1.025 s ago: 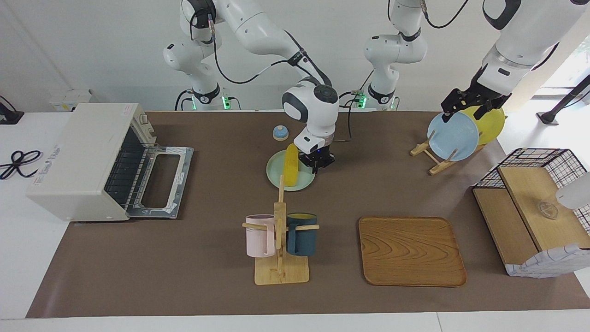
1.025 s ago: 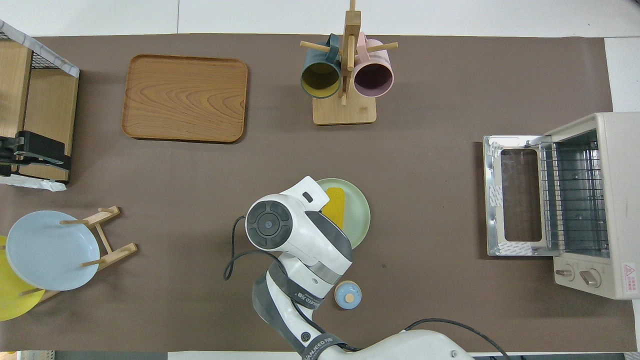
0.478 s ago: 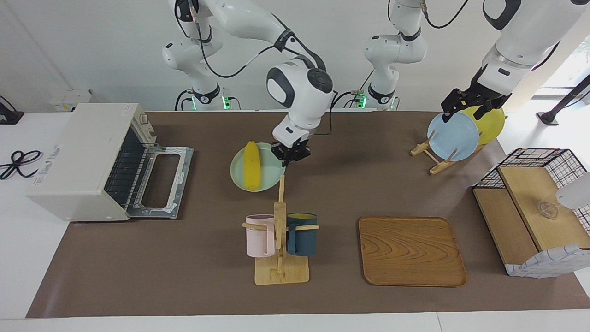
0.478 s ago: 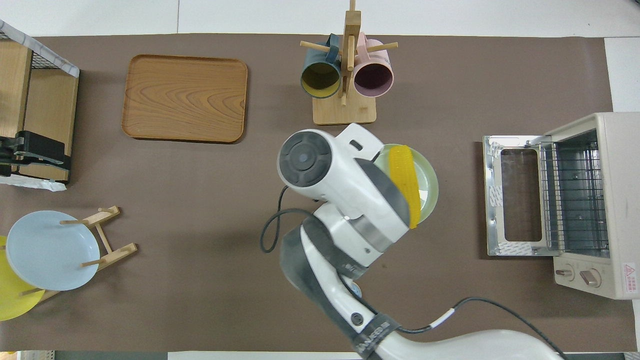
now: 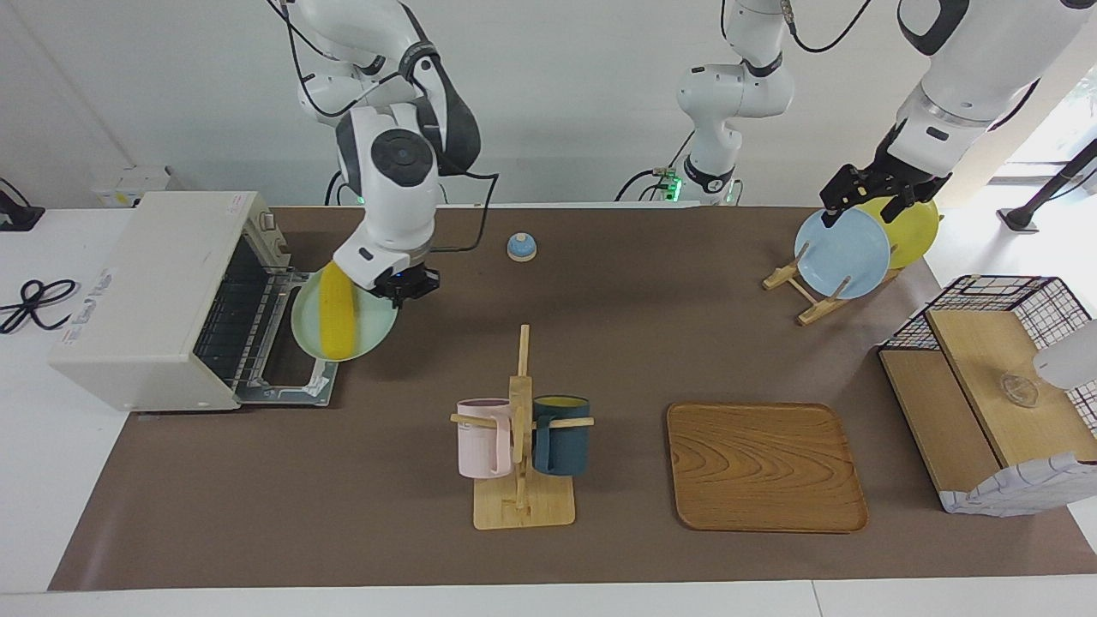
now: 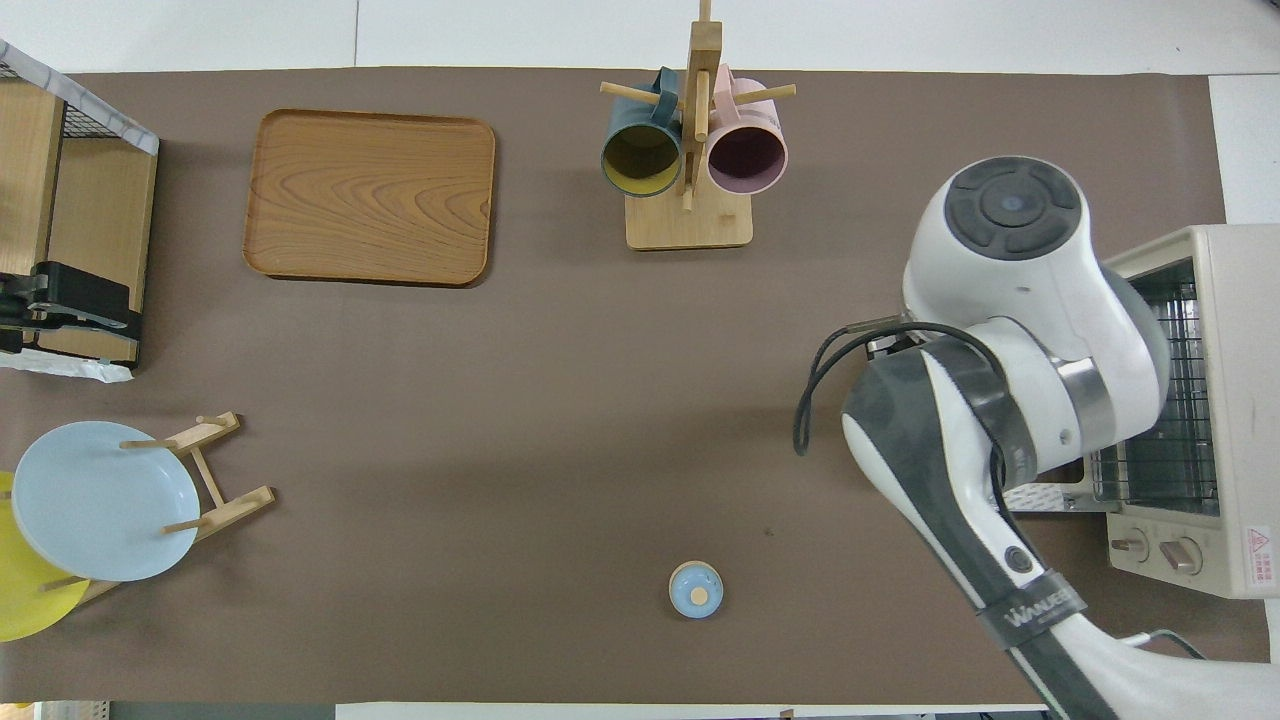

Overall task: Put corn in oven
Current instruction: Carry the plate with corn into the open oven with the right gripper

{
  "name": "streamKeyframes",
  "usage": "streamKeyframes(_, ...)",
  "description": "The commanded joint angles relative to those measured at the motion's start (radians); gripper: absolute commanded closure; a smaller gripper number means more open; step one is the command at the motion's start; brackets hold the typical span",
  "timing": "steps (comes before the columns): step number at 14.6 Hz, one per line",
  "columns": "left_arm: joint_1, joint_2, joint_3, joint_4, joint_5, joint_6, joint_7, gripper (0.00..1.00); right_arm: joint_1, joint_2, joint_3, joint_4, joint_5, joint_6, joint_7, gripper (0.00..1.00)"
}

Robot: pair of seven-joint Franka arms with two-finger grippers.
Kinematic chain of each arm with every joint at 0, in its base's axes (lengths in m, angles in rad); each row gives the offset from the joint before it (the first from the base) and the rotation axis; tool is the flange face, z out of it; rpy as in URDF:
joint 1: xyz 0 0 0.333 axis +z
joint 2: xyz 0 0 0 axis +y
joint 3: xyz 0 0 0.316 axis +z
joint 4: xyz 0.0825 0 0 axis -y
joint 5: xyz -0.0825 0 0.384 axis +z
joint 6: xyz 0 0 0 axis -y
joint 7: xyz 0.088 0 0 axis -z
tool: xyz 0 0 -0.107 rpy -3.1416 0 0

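The yellow corn [image 5: 337, 315] lies on a pale green plate [image 5: 374, 324]. My right gripper [image 5: 396, 296] is shut on that plate's rim and holds it tilted in the air over the open drop-down door [image 5: 291, 381] of the cream-white oven [image 5: 146, 291], close to its mouth. In the overhead view my right arm covers the plate, the corn and most of the door; the oven [image 6: 1215, 300] shows with its wire rack. My left gripper [image 5: 866, 206] waits open high up beside the plate rack.
A small blue bell [image 5: 521, 247] sits near the robots. A mug tree [image 5: 521, 428] with a pink and a dark mug, a wooden tray [image 5: 764, 467], a rack with a blue plate [image 5: 842, 254] and a yellow plate [image 5: 917, 224], and a wire shelf [image 5: 994, 386] stand about.
My right arm has lifted the green plate with the corn from the table's middle and carried it to over the oven's open door. The left arm has not moved.
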Motion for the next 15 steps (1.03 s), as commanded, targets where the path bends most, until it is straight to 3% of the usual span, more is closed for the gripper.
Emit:
streamKeyframes(1, 0.011, -0.029, -0.007, -0.03, 0.006, -0.003, 0.004, 0.0, -0.077, -0.032, 0.013, -0.06, -0.011, 0.026, -0.086, 1.0)
streamKeyframes(6, 0.011, -0.029, -0.007, -0.03, 0.006, -0.003, 0.004, 0.0, -0.212, -0.039, 0.013, -0.093, -0.011, 0.043, -0.227, 1.0)
streamKeyframes(11, 0.011, -0.029, -0.007, -0.03, 0.006, -0.003, 0.002, 0.0, -0.261, -0.062, 0.011, -0.148, -0.027, 0.089, -0.279, 1.0)
streamKeyframes(15, 0.011, -0.029, -0.007, -0.03, 0.006, -0.003, 0.004, 0.0, -0.318, -0.097, 0.013, -0.263, -0.027, 0.184, -0.292, 1.0)
